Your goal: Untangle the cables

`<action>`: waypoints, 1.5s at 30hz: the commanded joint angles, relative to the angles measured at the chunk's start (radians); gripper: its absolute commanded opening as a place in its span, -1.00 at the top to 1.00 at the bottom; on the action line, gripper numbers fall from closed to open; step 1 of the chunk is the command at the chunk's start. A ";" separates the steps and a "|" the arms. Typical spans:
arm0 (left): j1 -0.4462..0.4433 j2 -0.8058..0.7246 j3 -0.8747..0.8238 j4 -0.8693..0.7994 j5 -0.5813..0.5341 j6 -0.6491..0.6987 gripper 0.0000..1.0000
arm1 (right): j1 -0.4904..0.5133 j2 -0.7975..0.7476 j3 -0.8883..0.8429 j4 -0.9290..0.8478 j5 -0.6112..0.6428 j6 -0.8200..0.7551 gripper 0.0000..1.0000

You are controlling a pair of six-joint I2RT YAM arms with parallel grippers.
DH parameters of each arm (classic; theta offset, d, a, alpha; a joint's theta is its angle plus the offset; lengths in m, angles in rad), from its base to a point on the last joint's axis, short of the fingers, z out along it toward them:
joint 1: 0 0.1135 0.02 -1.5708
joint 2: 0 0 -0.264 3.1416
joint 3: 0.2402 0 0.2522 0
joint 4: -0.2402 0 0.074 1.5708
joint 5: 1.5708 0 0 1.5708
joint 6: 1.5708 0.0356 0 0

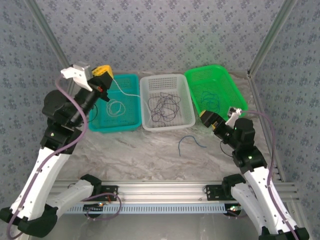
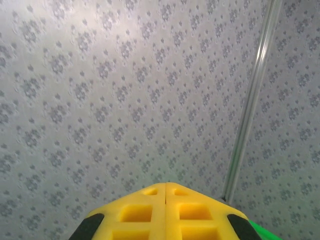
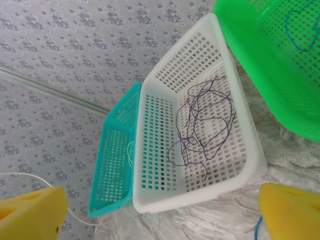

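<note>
A tangle of dark purple cables (image 1: pixel 165 107) (image 3: pixel 205 125) lies in the white basket (image 1: pixel 167 125) (image 3: pixel 165 95). White cable loops (image 1: pixel 117 107) rest in the teal basket (image 1: pixel 114 127) (image 3: pixel 112 165), and one white strand rises to my left gripper (image 1: pixel 105 75) (image 2: pixel 165 184). That gripper is raised above the teal basket, shut on the strand. A blue cable (image 1: pixel 210 97) (image 3: pixel 300 30) lies in the green basket (image 1: pixel 220 75) (image 3: pixel 260 60). Another blue cable (image 1: pixel 191 142) lies loose on the table. My right gripper (image 1: pixel 209 117) (image 3: pixel 162 195) hovers open by the white basket's near right corner, holding nothing.
The three baskets stand side by side at the back of the marble table (image 1: pixel 150 150). Patterned walls close in the back and sides, with a metal post (image 2: pixel 250 105) in the corner. An aluminium rail (image 1: pixel 160 192) runs along the near edge.
</note>
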 commanded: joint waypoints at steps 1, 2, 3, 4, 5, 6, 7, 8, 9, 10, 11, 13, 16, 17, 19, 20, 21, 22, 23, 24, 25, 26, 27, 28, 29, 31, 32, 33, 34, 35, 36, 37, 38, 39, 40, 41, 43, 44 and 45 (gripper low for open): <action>0.017 0.019 0.050 -0.053 -0.028 0.065 1.00 | 0.006 -0.031 0.025 -0.095 0.019 -0.058 -1.00; 0.023 0.026 0.066 -0.057 -0.033 0.074 1.00 | 0.007 -0.037 0.026 -0.116 0.027 -0.068 -1.00; 0.029 0.032 0.080 -0.063 -0.036 0.082 1.00 | 0.007 -0.042 0.025 -0.136 0.035 -0.079 -1.00; 0.035 0.042 0.098 -0.068 -0.040 0.088 1.00 | 0.007 -0.044 0.025 -0.162 0.045 -0.086 -1.00; 0.043 0.054 0.119 -0.071 -0.040 0.093 1.00 | 0.007 -0.045 0.023 -0.183 0.052 -0.093 -1.00; 0.045 0.066 0.137 -0.074 -0.039 0.100 1.00 | 0.007 -0.045 0.020 -0.201 0.055 -0.101 -1.00; 0.049 0.083 0.161 -0.077 -0.039 0.105 1.00 | 0.008 -0.042 0.015 -0.219 0.058 -0.105 -0.99; 0.051 0.100 0.184 -0.080 -0.035 0.107 1.00 | 0.008 -0.039 0.009 -0.233 0.059 -0.107 -0.96; 0.052 0.116 0.205 -0.083 -0.033 0.111 1.00 | 0.009 -0.037 0.000 -0.242 0.057 -0.108 -0.93; 0.055 0.135 0.227 -0.086 -0.032 0.115 1.00 | 0.011 -0.036 -0.009 -0.248 0.053 -0.108 -0.90; 0.058 0.152 0.251 -0.087 -0.032 0.120 1.00 | 0.014 -0.034 -0.017 -0.252 0.051 -0.110 -0.87; 0.068 0.183 0.294 -0.094 -0.032 0.130 1.00 | 0.023 -0.032 -0.029 -0.258 0.049 -0.112 -0.84; 0.094 0.227 0.350 -0.108 -0.032 0.138 1.00 | 0.048 -0.030 -0.045 -0.271 0.056 -0.119 -0.78; 0.105 0.238 0.363 -0.108 -0.032 0.138 1.00 | 0.056 -0.028 -0.050 -0.275 0.057 -0.123 -0.76; 0.125 0.254 0.380 -0.106 -0.030 0.139 1.00 | 0.080 -0.019 -0.056 -0.285 0.063 -0.127 -0.73; 0.136 0.262 0.388 -0.103 -0.028 0.136 1.00 | 0.094 -0.012 -0.059 -0.291 0.066 -0.131 -0.72; 0.144 0.269 0.398 -0.102 -0.021 0.134 1.00 | 0.109 -0.006 -0.062 -0.294 0.071 -0.132 -0.71; 0.151 0.278 0.414 -0.104 -0.018 0.135 1.00 | 0.124 0.001 -0.065 -0.297 0.075 -0.133 -0.70; 0.157 0.286 0.431 -0.111 -0.016 0.135 1.00 | 0.139 0.008 -0.070 -0.297 0.082 -0.133 -0.70; 0.164 0.299 0.456 -0.120 -0.017 0.136 1.00 | 0.156 0.017 -0.072 -0.296 0.091 -0.133 -0.69; 0.170 0.312 0.481 -0.128 -0.017 0.140 1.00 | 0.173 0.025 -0.073 -0.295 0.101 -0.134 -0.69; 0.176 0.323 0.499 -0.133 -0.017 0.144 1.00 | 0.187 0.032 -0.075 -0.294 0.109 -0.134 -0.69; 0.183 0.335 0.519 -0.134 -0.017 0.149 1.00 | 0.201 0.040 -0.075 -0.289 0.120 -0.132 -0.69; 0.191 0.346 0.537 -0.137 -0.017 0.151 1.00 | 0.216 0.045 -0.077 -0.283 0.130 -0.131 -0.69; 0.200 0.358 0.549 -0.142 -0.016 0.154 1.00 | 0.226 0.051 -0.077 -0.278 0.138 -0.130 -0.69; 0.220 0.383 0.571 -0.154 -0.011 0.154 1.00 | 0.249 0.062 -0.075 -0.267 0.149 -0.130 -0.69; 0.230 0.390 0.573 -0.151 -0.008 0.152 1.00 | 0.256 0.065 -0.075 -0.262 0.151 -0.130 -0.69; 0.242 0.400 0.570 -0.146 -0.008 0.146 1.00 | 0.264 0.069 -0.073 -0.258 0.151 -0.132 -0.69; 0.258 0.409 0.569 -0.139 0.000 0.134 1.00 | 0.271 0.073 -0.073 -0.256 0.151 -0.134 -0.68; 0.272 0.416 0.571 -0.134 0.010 0.120 1.00 | 0.278 0.074 -0.073 -0.256 0.152 -0.136 -0.67; 0.284 0.427 0.573 -0.130 0.021 0.111 1.00 | 0.287 0.076 -0.073 -0.257 0.154 -0.137 -0.66; 0.294 0.436 0.579 -0.130 0.025 0.104 1.00 | 0.297 0.078 -0.073 -0.257 0.155 -0.137 -0.65; 0.300 0.445 0.584 -0.134 0.028 0.100 1.00 | 0.306 0.079 -0.073 -0.257 0.156 -0.137 -0.64; 0.305 0.451 0.585 -0.139 0.028 0.099 1.00 | 0.319 0.082 -0.072 -0.259 0.157 -0.137 -0.63; 0.309 0.453 0.578 -0.142 0.028 0.096 1.00 | 0.331 0.086 -0.070 -0.261 0.161 -0.138 -0.61; 0.312 0.451 0.563 -0.140 0.028 0.094 1.00 | 0.344 0.090 -0.068 -0.262 0.165 -0.139 -0.60; 0.319 0.435 0.499 -0.116 0.019 0.094 1.00 | 0.376 0.107 -0.059 -0.271 0.179 -0.142 -0.57; 0.324 0.425 0.460 -0.101 0.009 0.095 1.00 | 0.390 0.114 -0.052 -0.275 0.184 -0.148 -0.57; 0.330 0.414 0.413 -0.081 -0.004 0.090 1.00 | 0.403 0.126 -0.046 -0.277 0.188 -0.152 -0.56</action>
